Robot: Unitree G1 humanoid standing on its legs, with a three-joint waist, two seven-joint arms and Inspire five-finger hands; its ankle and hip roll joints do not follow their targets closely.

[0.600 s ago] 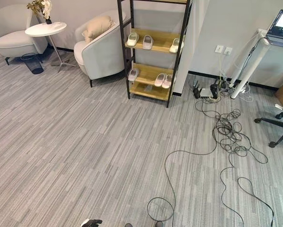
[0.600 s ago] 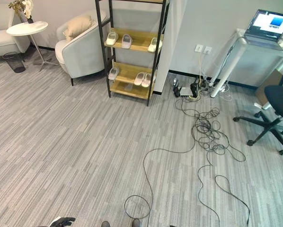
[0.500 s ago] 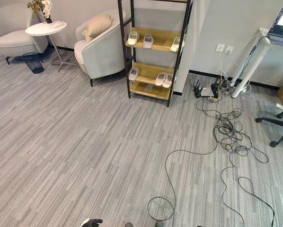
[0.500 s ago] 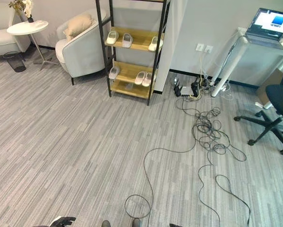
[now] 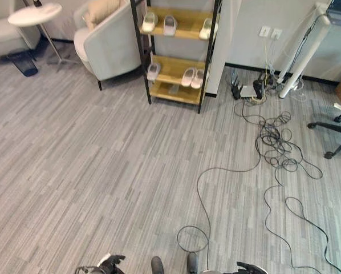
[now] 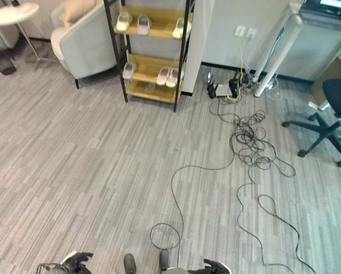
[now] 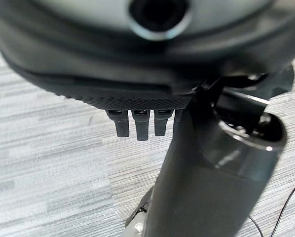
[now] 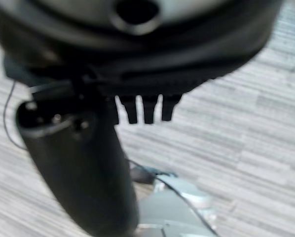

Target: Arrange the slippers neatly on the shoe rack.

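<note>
Left eye view: rack (image 5: 176,51) stands far ahead, slightly left of centre, well apart from both hands. Slippers (image 5: 194,77) already sit on its two shelves, long axes pointing into the rack, spacing uneven. Left hand (image 5: 110,265) and right hand (image 5: 251,268) hang low near the floor, fingers straight, holding nothing. Left hand is marginally nearer. No writing is legible.

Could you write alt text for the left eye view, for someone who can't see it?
A black-framed shoe rack with wooden shelves stands across a grey striped floor, holding pale slippers on two shelves. A grey armchair sits beside it, and both dark robot hands, left hand and right hand, hang low near the camera.
</note>
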